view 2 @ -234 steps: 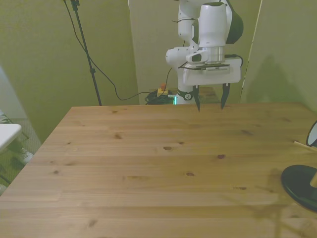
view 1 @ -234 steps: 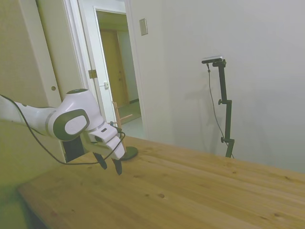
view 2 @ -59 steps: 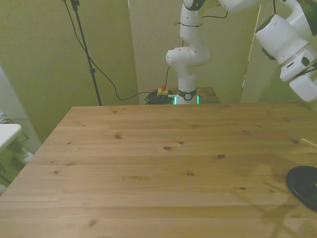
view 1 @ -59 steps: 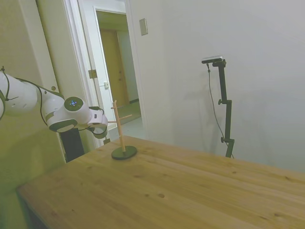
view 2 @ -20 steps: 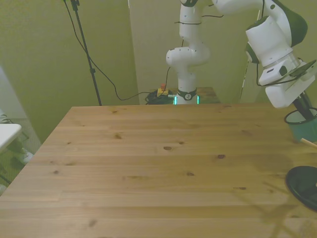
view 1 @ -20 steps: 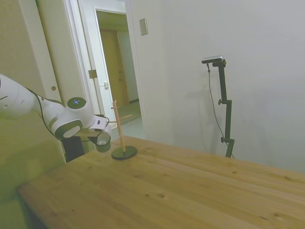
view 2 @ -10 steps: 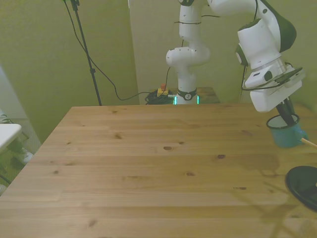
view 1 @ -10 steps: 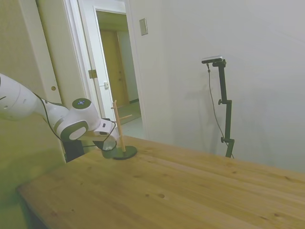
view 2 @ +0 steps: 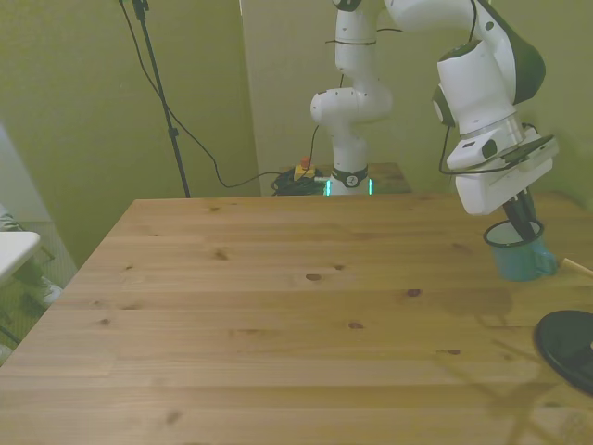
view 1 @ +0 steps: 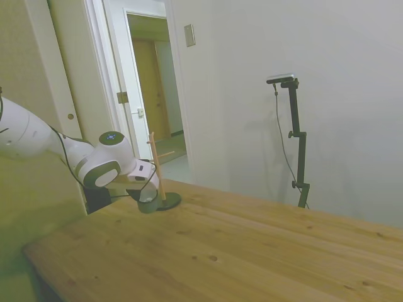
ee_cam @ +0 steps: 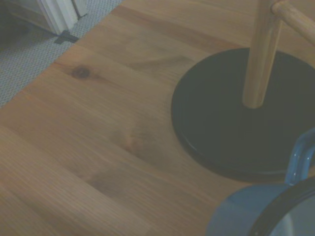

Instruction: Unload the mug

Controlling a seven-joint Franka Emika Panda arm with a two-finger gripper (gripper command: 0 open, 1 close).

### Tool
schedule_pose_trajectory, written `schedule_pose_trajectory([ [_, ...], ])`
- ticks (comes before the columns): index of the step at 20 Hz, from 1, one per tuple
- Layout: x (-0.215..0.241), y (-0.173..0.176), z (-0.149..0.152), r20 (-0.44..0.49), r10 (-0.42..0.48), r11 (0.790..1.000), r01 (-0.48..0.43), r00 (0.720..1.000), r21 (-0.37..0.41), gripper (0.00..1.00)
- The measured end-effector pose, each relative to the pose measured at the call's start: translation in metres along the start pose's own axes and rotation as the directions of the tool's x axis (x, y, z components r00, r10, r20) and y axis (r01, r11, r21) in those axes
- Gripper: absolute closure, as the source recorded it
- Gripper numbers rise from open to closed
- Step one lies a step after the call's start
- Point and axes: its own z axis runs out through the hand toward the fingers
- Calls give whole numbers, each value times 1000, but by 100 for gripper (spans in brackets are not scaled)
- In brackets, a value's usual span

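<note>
White arm bent low, gripper (view 2: 521,225) pinching mug (view 2: 517,253) rim, beside peg stand (view 1: 161,189)

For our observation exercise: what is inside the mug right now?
One gripper finger reaches down inside the mug, pinching its rim. A little white interior shows; the bottom is hidden by the finger and the wall.

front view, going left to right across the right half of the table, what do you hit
robot base → end effector, shut on the mug's rim → mug → tip of a wooden peg → dark round base of the peg stand, cut off at the front view's right edge.
</note>
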Motion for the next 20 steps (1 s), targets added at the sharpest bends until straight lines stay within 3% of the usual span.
schedule_pose_trajectory([
  [20,3,20,-11,4,-1,998,1,1000,-66,100],
])
